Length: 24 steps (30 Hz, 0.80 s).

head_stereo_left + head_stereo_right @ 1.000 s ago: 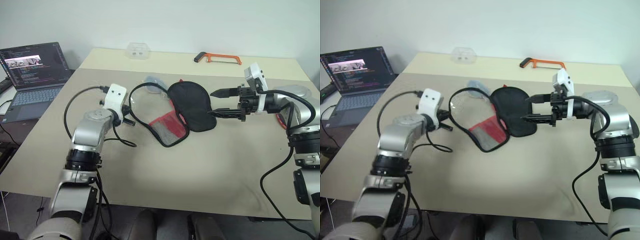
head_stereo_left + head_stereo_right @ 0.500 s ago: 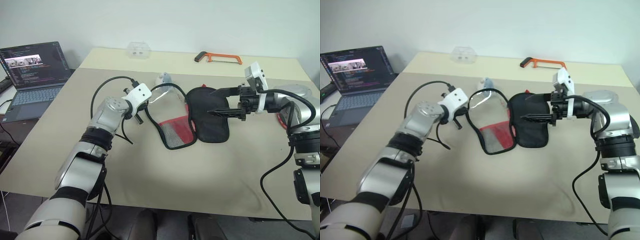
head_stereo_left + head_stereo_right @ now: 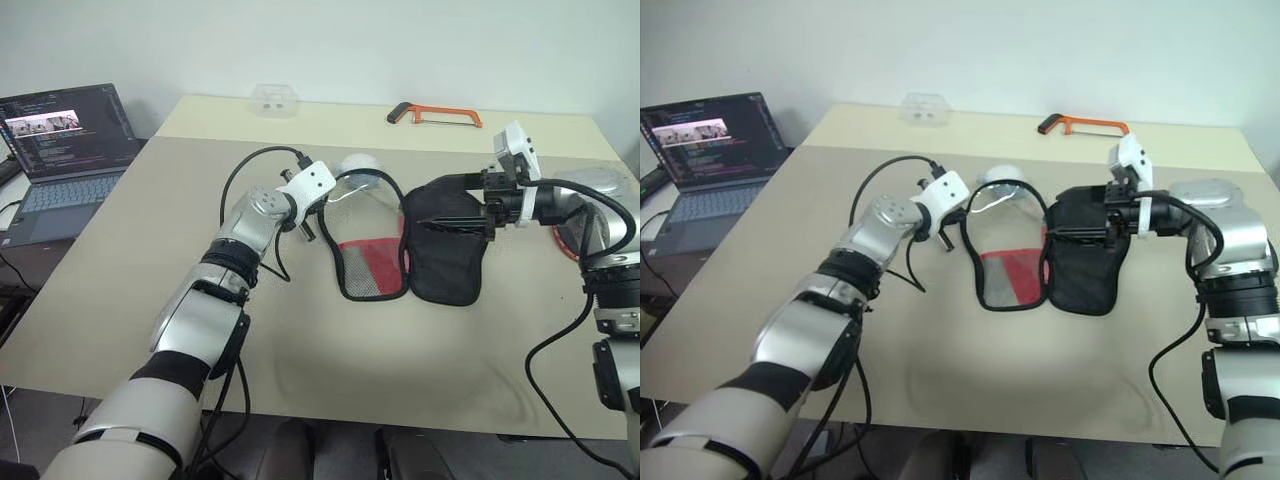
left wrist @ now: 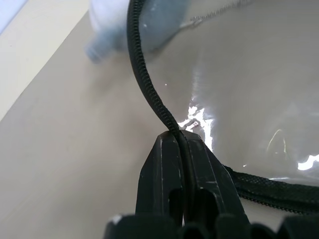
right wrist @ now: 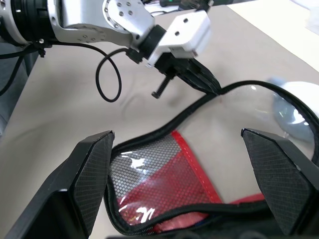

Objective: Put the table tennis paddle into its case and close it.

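A: From the head camera, what surrounds you?

B: The case (image 3: 410, 255) lies spread open in the middle of the beige worktop (image 3: 300, 360): a clear-and-red mesh half towards my left, a black fabric half towards my right. A laptop (image 3: 62, 150) sits off the worktop's left edge, an orange hacksaw (image 3: 434, 115) and a clear plastic box (image 3: 275, 99) lie near the far edge, and a small grey rounded pouch (image 3: 357, 163) lies just behind the case. My left arm's black cable loops above the worktop beside the case.

A: And the grippers?

B: My left gripper (image 3: 958, 238) is clenched on the case's black zip edge. My right gripper (image 3: 455, 205) is spread wide over the black half; I cannot tell whether it touches the fabric.

A: The left wrist view?

B: My left fingers (image 4: 167, 174) are pinched together on the ribbed black zip cord, which arcs up over shiny clear plastic towards the blurred grey pouch.

A: The right wrist view?

B: My two textured black pads (image 5: 281, 179) stand far apart, framing the red mesh pocket, its black piping and the left gripper at the rim.
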Tool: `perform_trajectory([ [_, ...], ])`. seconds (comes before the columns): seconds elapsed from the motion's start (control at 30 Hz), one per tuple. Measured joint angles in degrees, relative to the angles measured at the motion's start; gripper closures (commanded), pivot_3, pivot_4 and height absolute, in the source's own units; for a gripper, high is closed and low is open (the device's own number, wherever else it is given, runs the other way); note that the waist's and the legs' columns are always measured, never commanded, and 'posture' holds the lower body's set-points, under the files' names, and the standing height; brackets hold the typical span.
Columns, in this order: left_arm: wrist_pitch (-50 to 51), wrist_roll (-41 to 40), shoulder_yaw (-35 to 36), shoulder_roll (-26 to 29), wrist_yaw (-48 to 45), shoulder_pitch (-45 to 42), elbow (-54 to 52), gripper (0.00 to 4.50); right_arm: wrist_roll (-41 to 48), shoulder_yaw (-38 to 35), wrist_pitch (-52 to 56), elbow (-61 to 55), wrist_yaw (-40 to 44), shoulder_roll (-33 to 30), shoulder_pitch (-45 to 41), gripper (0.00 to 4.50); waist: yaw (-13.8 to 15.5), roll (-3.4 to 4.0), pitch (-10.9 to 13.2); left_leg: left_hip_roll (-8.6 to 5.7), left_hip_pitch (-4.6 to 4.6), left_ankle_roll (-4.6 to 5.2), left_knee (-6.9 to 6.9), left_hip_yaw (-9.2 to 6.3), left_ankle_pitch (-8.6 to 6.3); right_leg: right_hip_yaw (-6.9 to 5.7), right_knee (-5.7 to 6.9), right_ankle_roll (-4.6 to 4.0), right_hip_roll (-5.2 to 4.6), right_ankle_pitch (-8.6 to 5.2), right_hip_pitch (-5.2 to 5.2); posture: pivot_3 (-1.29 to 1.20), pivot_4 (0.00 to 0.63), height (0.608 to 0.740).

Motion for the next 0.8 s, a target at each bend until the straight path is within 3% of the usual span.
perform_trajectory([
  [0.17,9.6,-1.9,1.7,-0.6,0.1,7.7,-13.9,4.48,0.0,0.0,0.2,-0.2,-0.1,-0.1,0.2,0.0,0.0,0.0,0.0,0.01,0.0,-0.01,0.02,-0.02,0.01,0.0,0.02,0.0,0.0,0.0,-0.01,0.0,0.15,0.74],
  [0.43,17.1,-2.3,1.7,-0.5,-0.1,11.9,-24.8,4.48,0.0,0.0,0.2,-0.1,-0.1,0.1,0.1,0.0,0.0,0.0,0.0,0.0,0.0,-0.01,0.03,-0.01,0.01,0.0,0.02,0.0,0.0,0.0,0.01,0.0,0.15,0.74],
  [0.8,23.4,-3.7,-0.1,8.6,-10.1,20.5,-39.7,4.48,0.1,-0.1,0.6,-0.2,0.0,-0.2,0.5,0.0,-0.1,0.0,0.0,0.03,0.01,-0.01,0.03,-0.02,0.01,0.0,0.03,0.0,0.01,0.0,0.01,0.0,0.15,0.74],
])
